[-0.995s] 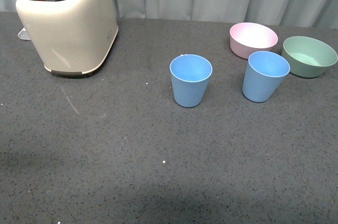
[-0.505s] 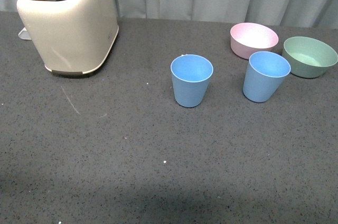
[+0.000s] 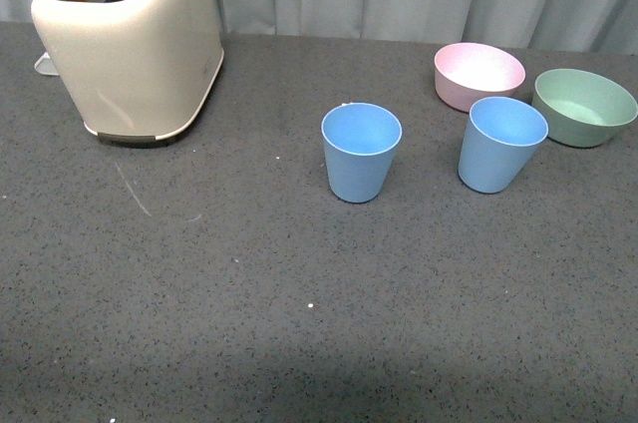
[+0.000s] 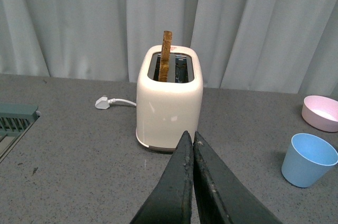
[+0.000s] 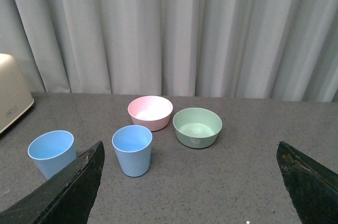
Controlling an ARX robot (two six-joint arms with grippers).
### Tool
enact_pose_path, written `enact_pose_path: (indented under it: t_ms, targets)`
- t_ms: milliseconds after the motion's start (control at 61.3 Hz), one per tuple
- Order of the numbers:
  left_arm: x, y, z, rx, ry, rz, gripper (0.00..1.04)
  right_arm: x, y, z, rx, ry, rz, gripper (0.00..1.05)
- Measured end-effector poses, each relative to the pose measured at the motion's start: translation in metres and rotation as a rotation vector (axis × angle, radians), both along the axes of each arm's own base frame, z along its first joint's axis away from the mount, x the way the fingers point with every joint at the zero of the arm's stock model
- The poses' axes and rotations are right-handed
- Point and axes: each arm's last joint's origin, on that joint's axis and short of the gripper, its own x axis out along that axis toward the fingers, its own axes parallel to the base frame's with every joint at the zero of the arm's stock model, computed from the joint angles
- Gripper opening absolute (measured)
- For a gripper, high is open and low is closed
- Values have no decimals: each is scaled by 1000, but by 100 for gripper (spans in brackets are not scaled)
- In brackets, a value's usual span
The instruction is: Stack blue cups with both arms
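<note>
Two light-blue cups stand upright and empty on the grey table. One cup (image 3: 361, 152) is near the middle, the other cup (image 3: 501, 143) is to its right, just in front of the bowls. Neither arm shows in the front view. My left gripper (image 4: 190, 138) is shut and empty, held above the table in front of the toaster; one blue cup (image 4: 309, 159) shows off to its side. My right gripper (image 5: 190, 152) is wide open and empty, well back from the cups; both cups (image 5: 132, 150) (image 5: 52, 153) show ahead of it.
A cream toaster (image 3: 130, 44) with a slice of toast stands at the back left, its plug (image 4: 103, 101) lying beside it. A pink bowl (image 3: 478, 74) and a green bowl (image 3: 584, 106) sit at the back right. A grey curtain hangs behind the table.
</note>
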Motion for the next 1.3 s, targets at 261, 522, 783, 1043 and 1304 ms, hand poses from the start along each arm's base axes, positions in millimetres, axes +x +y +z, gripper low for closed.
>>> enact_pose_path:
  t_ms: [261, 522, 783, 1043, 1304]
  targets:
    - [-8, 0, 1, 0, -3, 0, 4, 0, 0, 0, 0, 0, 0, 95]
    - [-13, 0, 0, 0, -3, 0, 4, 0, 0, 0, 0, 0, 0, 95]
    - [-26, 0, -3, 0, 6, -1, 4, 0, 0, 0, 0, 0, 0, 95]
    - [-26, 0, -3, 0, 3, 0, 20, 0, 0, 0, 0, 0, 0, 95]
    - [-26, 0, -3, 0, 3, 0, 67, 0, 0, -1, -19, 21, -9, 95]
